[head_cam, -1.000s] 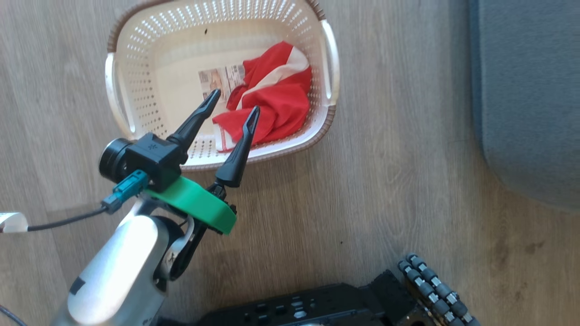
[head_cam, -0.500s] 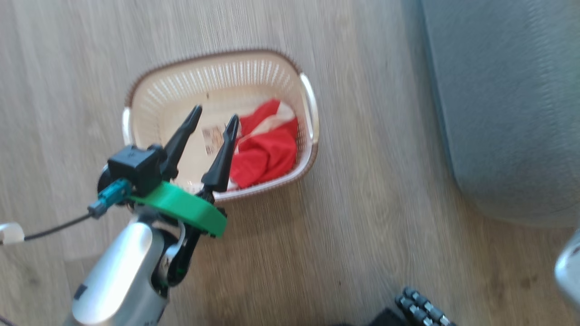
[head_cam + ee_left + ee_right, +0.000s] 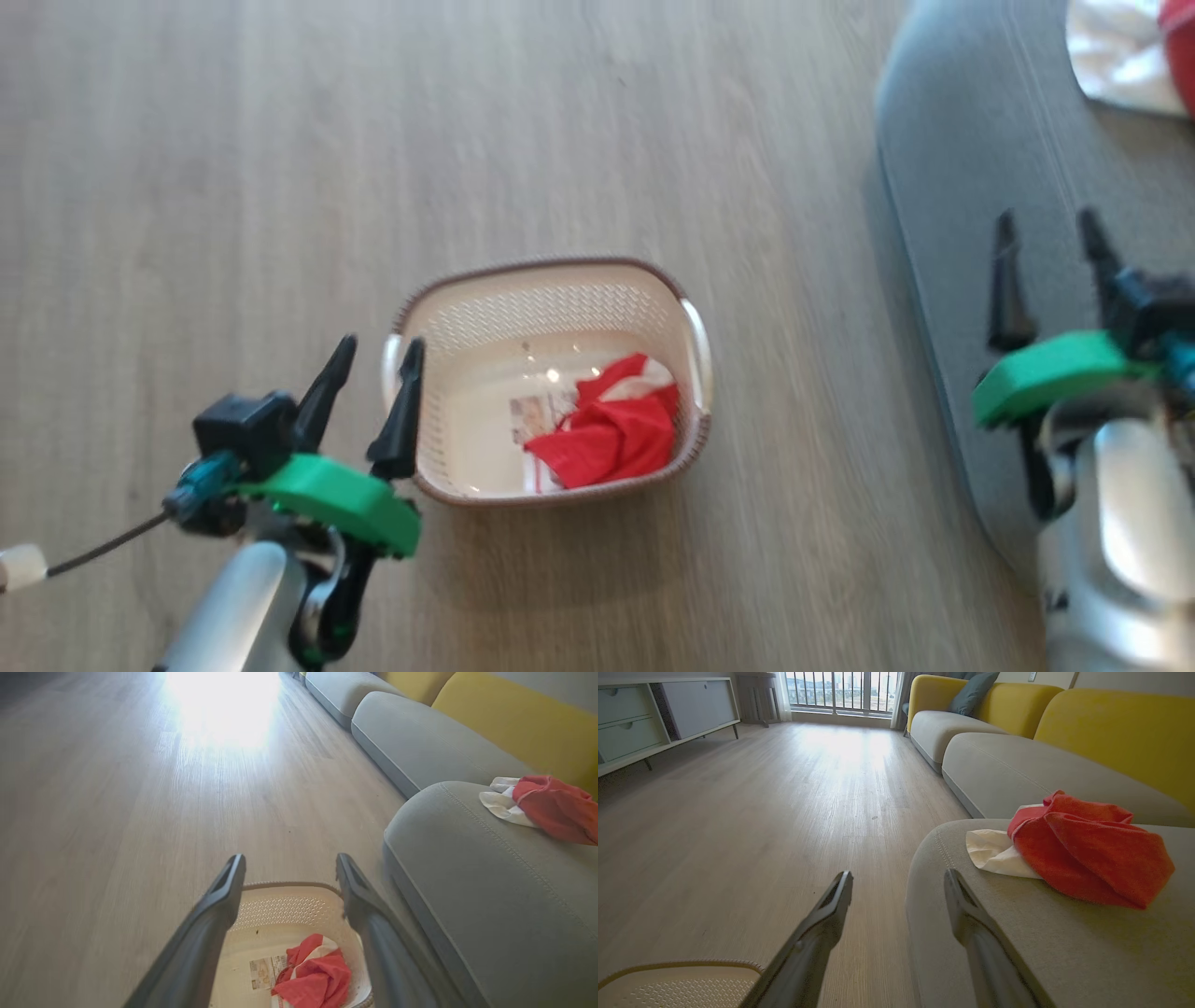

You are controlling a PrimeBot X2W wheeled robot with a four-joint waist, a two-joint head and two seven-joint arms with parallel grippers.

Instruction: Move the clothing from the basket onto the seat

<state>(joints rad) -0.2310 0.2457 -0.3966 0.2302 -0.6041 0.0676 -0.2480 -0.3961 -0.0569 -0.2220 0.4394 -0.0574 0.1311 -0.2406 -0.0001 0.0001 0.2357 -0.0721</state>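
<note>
One basket (image 3: 546, 265). Two clothing bundles: first bundle (image 3: 611, 439) inside the basket, second bundle (image 3: 1087, 854) on the seat (image 3: 1017, 952) right of the basket.

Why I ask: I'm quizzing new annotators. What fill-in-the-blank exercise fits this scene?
1. The clothing in the basket is mostly ____ with a white stripe.
2. A second garment lies on the ____ seat.
3. The left gripper and right gripper are both ____, holding nothing.
Missing words: red; grey; open.
</note>
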